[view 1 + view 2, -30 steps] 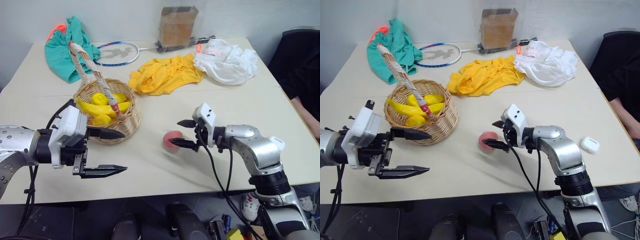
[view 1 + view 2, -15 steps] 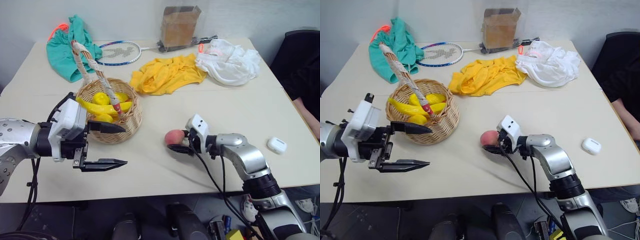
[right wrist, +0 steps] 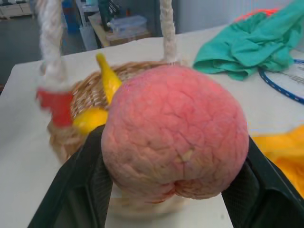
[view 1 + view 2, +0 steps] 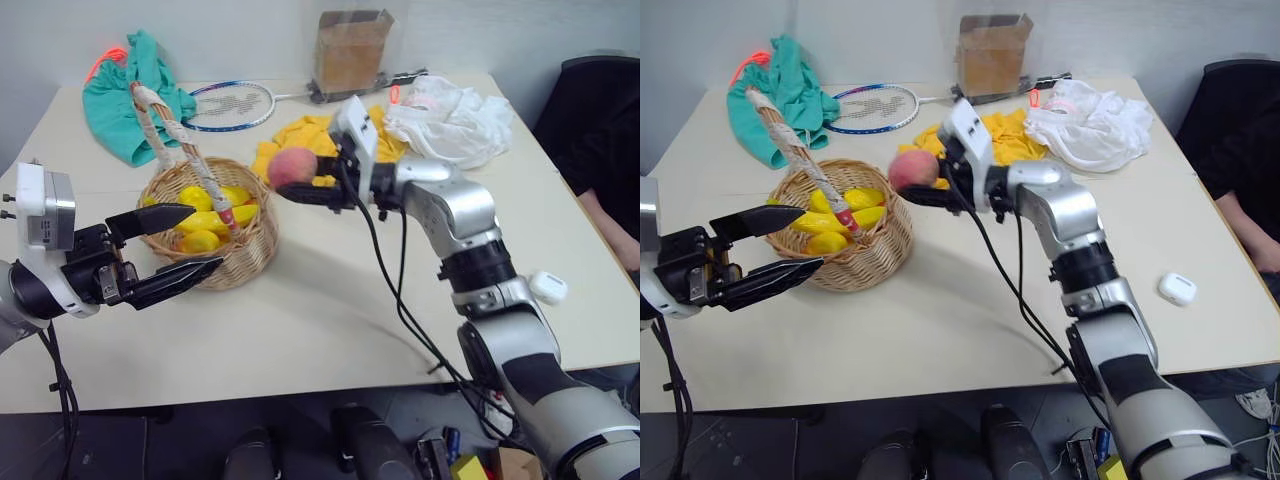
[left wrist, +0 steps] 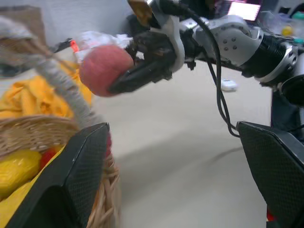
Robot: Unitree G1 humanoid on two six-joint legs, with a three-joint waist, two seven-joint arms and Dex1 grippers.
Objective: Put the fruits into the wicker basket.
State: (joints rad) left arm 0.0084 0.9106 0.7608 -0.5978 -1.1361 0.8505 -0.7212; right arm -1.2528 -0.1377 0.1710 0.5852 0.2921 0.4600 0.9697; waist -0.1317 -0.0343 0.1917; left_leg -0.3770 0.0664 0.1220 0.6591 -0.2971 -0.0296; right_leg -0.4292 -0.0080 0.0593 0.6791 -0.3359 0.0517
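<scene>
While parted and empty at the near left of the table [image 4: 330, 330], left gripper [image 4: 195, 240] jaws front the wicker basket [image 4: 245, 255] holding a banana [image 4: 205, 221]; just right, above its rim, peach [image 4: 293, 167] clamped in right gripper [image 4: 300, 180] jaws.

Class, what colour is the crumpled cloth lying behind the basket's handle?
Teal green cloth, with a bit of orange trim at its edge; the left eye view shows it best.
</scene>
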